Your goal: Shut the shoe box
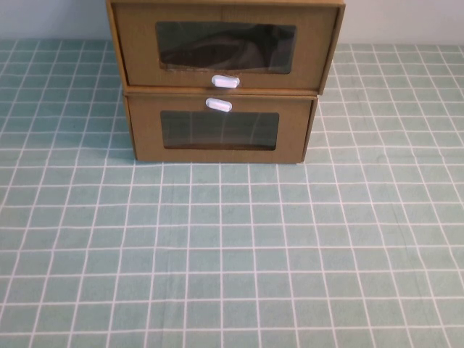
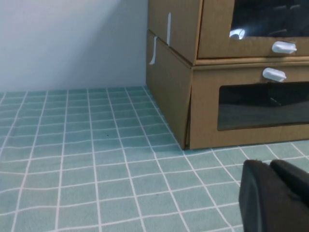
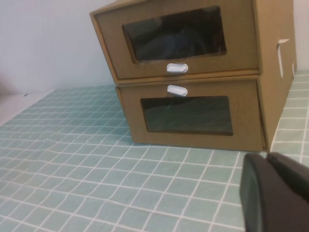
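Note:
Two brown cardboard drawer boxes are stacked at the back of the table. The upper one is the shoe box [image 1: 138,43], with a wrinkled clear window and a white tab [image 1: 225,81] under it. Its drawer front sits about level with its shell. It also shows in the left wrist view [image 2: 217,29] and in the right wrist view [image 3: 241,48]. Neither gripper is in the high view. My left gripper [image 2: 268,166] hovers low over the table, short of the boxes' left front corner, fingers together and empty. My right gripper [image 3: 268,159] hovers short of their right front corner, fingers together and empty.
The lower box [image 1: 145,134] has its white tab [image 1: 218,105] above its window. It also shows in the left wrist view [image 2: 203,106] and in the right wrist view [image 3: 246,111]. A green tablecloth with a white grid [image 1: 232,254] covers the table. A pale wall stands behind.

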You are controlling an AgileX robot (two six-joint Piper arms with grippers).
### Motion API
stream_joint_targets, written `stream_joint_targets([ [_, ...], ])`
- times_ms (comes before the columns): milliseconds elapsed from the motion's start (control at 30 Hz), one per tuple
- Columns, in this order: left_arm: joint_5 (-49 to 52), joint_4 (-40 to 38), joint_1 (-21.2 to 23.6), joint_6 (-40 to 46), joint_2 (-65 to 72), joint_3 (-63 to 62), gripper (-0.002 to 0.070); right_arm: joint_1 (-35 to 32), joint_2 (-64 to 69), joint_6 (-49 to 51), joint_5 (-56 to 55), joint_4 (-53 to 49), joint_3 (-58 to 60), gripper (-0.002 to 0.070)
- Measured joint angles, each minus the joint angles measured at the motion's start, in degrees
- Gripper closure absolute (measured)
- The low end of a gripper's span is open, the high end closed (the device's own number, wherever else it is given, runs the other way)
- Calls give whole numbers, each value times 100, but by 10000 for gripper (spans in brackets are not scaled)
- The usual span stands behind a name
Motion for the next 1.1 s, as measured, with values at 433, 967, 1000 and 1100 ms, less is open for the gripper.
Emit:
stream_joint_targets([
  [433, 0, 0, 0, 0, 0, 0, 680, 0, 0, 0, -49, -284, 0, 687],
  [967, 0, 0, 0, -11, 0, 0, 680, -2927, -905, 0, 31, -635, 1188, 687],
  [1000, 0, 0, 0, -11, 0, 0, 680, -2976, -1010, 0, 174, -665, 1196, 687],
  [1100, 11, 0, 0, -11, 0, 0, 680, -3012, -1102, 0, 690, -750, 1196, 687],
])
